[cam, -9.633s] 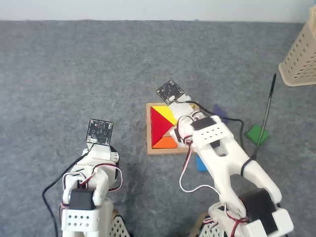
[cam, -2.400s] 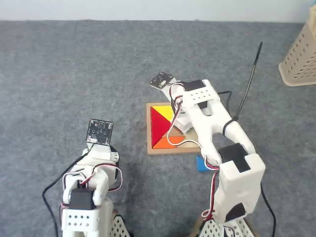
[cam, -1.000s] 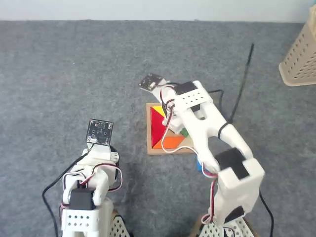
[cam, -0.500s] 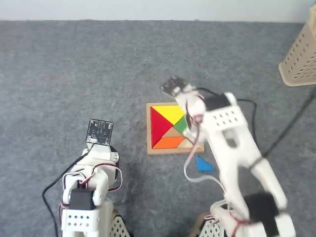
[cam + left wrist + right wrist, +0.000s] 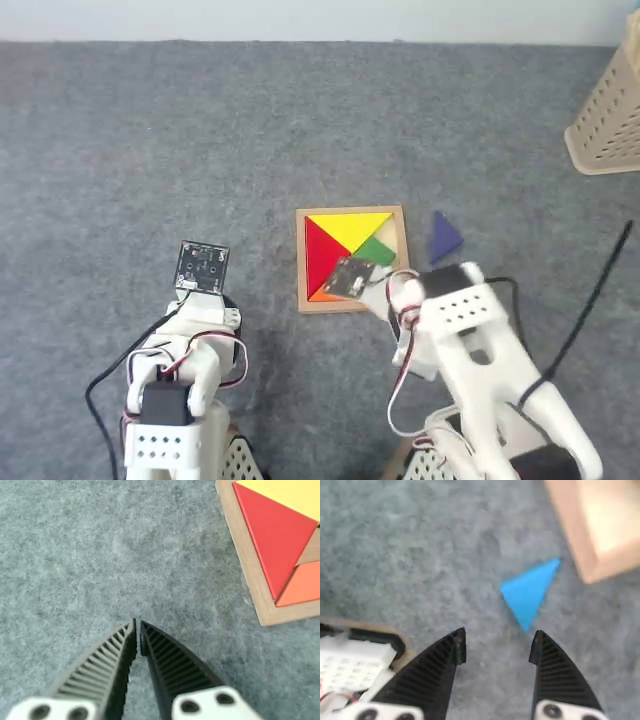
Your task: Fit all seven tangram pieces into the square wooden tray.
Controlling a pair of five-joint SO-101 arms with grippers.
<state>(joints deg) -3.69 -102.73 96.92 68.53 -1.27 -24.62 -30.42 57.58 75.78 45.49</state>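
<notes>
The square wooden tray [image 5: 301, 262] lies mid-table. In it lie a yellow triangle [image 5: 350, 228], a red triangle [image 5: 320, 252], a green piece [image 5: 379, 250] and an orange piece [image 5: 322, 294]. A purple triangle [image 5: 445, 237] rests on the carpet just right of the tray. My right arm [image 5: 460, 320] covers the tray's near right corner. My right gripper [image 5: 497, 640] is open above the carpet, with a blue triangle [image 5: 527, 592] just beyond its tips and the tray corner [image 5: 582, 540] past that. My left gripper [image 5: 137, 625] is shut and empty, off the tray's left rim [image 5: 245, 565].
A beige slatted basket [image 5: 610, 110] stands at the far right edge. A thin black cable [image 5: 590, 295] slants up beside the right arm. Grey carpet spreads left of and beyond the tray.
The right arm brought the green piece from the right into the tray, let it go, and drew back toward the near edge. The left arm has kept still.
</notes>
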